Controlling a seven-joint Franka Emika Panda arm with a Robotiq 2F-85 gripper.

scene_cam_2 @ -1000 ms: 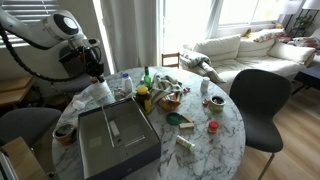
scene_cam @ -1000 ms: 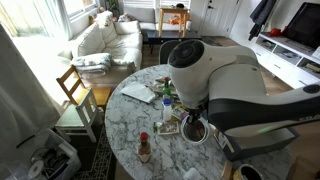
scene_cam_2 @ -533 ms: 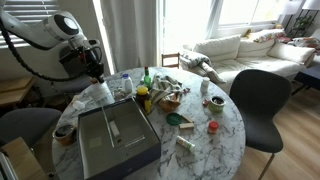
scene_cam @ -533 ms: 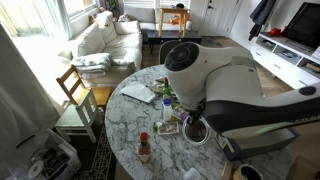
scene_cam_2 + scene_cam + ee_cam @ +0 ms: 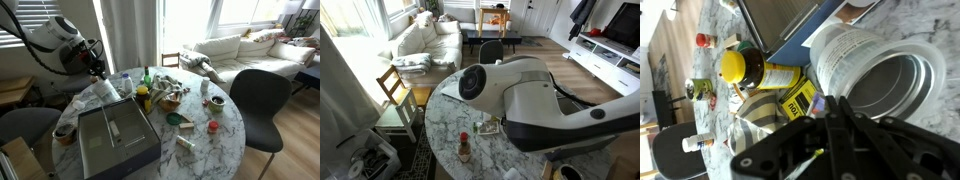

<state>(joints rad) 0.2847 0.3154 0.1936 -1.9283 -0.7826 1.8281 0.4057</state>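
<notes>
Closed tight, the gripper [image 5: 97, 68] hung with its fingers pressed together on the rim of the clear plastic jar [image 5: 121, 84] in an exterior view. The jar was near the edge of the marble table [image 5: 228, 120], beside a grey tray [image 5: 115, 140]. In an exterior view, the arm [image 5: 540, 100] hid gripper and jar alike; a red-capped bottle [image 5: 464, 148] stood on the marble. In the wrist view, the gripper [image 5: 830, 103] held the jar by the rim of its open mouth, with a yellow-capped bottle [image 5: 740, 68] near.
</notes>
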